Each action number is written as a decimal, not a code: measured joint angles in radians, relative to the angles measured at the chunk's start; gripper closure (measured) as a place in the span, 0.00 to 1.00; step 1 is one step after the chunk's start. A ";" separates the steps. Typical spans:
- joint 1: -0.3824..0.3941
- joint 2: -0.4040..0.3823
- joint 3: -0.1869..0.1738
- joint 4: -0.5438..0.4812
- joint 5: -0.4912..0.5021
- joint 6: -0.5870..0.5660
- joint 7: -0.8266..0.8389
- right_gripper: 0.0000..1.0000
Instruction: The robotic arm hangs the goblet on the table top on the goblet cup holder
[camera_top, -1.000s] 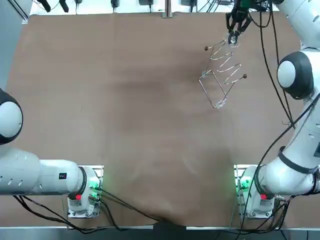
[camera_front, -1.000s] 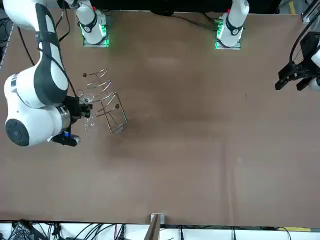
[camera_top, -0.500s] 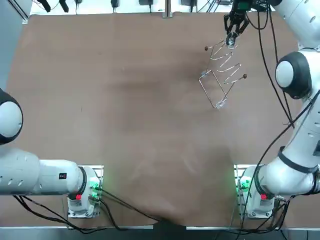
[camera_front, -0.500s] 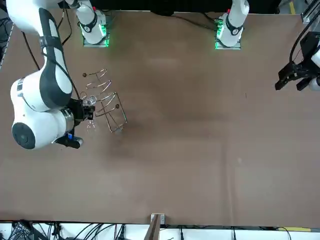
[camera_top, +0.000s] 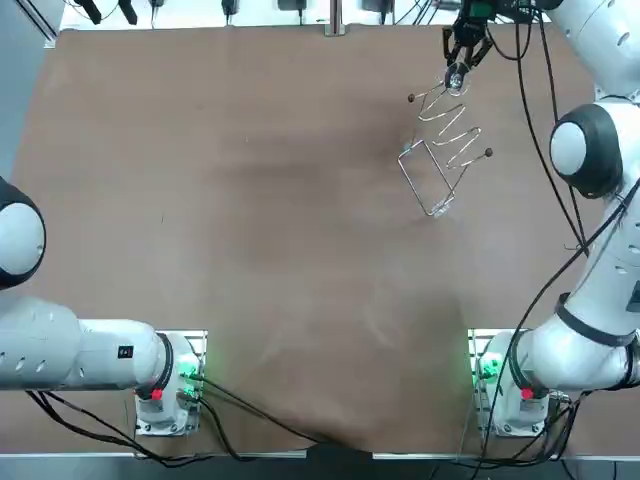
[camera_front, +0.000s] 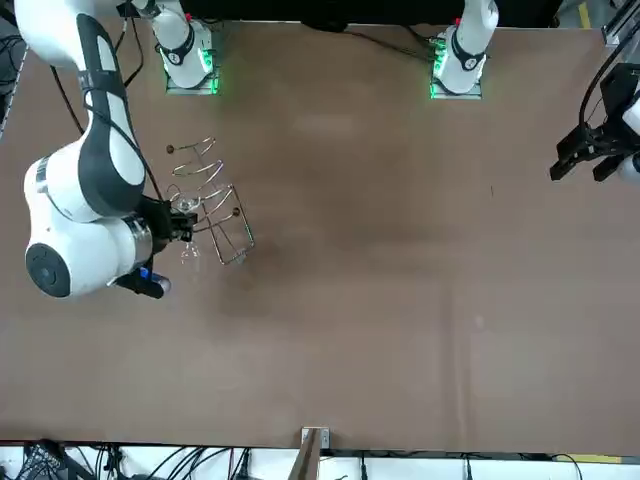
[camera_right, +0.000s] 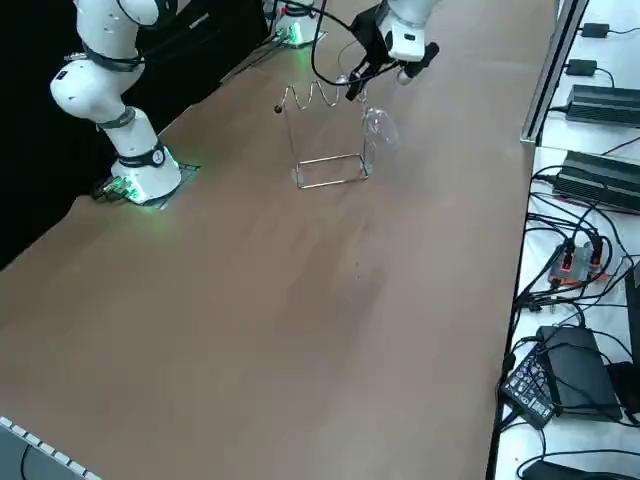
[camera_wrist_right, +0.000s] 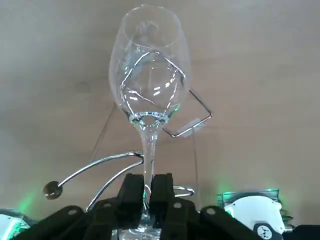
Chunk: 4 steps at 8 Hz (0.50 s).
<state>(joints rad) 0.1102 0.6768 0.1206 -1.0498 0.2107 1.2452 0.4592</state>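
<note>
Clear glass goblet (camera_top: 456, 80), in the top view, sits under the right gripper (camera_top: 459, 62) at the far end of the wire cup holder (camera_top: 447, 130). The right side view shows its bowl hanging downward beside the holder. At the wrist, both fingers (camera_wrist_right: 131, 187) clamp the stem.

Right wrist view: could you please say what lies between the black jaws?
That view shows the thin stem of the clear glass goblet, clamped by the right gripper beside the silver wire holder.
</note>
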 joint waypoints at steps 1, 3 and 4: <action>0.001 0.000 0.000 0.000 0.010 -0.001 0.005 0.89; 0.000 0.000 0.000 0.000 0.019 -0.001 0.007 0.89; -0.002 0.001 -0.002 0.000 0.019 0.000 0.007 0.89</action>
<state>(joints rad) 0.1083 0.6775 0.1187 -1.0498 0.2296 1.2453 0.4660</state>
